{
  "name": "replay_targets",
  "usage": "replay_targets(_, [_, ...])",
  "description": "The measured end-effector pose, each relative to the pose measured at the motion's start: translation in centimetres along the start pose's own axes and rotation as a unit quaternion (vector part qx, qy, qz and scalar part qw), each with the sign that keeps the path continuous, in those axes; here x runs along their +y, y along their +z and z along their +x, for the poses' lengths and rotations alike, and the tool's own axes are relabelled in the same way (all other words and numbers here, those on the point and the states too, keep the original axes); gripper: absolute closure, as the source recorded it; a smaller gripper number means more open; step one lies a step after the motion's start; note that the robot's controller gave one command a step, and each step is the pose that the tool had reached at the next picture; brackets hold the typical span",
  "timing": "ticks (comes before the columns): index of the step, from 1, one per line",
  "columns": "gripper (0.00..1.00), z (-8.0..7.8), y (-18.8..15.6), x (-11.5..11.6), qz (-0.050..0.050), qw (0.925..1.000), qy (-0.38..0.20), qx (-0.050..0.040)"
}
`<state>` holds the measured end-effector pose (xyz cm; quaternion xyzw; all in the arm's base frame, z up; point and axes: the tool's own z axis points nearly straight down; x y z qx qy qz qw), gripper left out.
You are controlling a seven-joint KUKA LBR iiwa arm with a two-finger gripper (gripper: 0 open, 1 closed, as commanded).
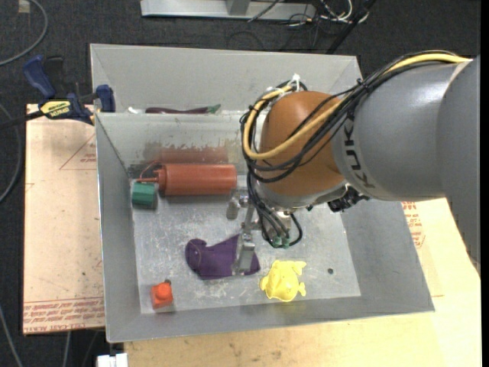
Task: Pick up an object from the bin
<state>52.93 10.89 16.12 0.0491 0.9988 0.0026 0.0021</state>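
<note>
the gripper is low in the bin, at the right edge of a purple thing lying near the middle of the floor. i cannot tell if the gripper is wide or narrow. a yellow crumpled thing lies just to its right. at the far left a brown cylinder touches a green block. an orange piece lies in the near left corner.
</note>
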Motion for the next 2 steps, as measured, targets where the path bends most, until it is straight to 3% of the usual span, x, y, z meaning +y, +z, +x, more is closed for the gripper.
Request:
replay_targets(1, [0.0, -1.5, 5.3, -1.0, -0.001, 0.9978, -0.066, -0.0036])
replay_targets(2, [1.0, 0.2, 9.1, -0.2, -0.001, 0.9997, -0.026, 0.0])
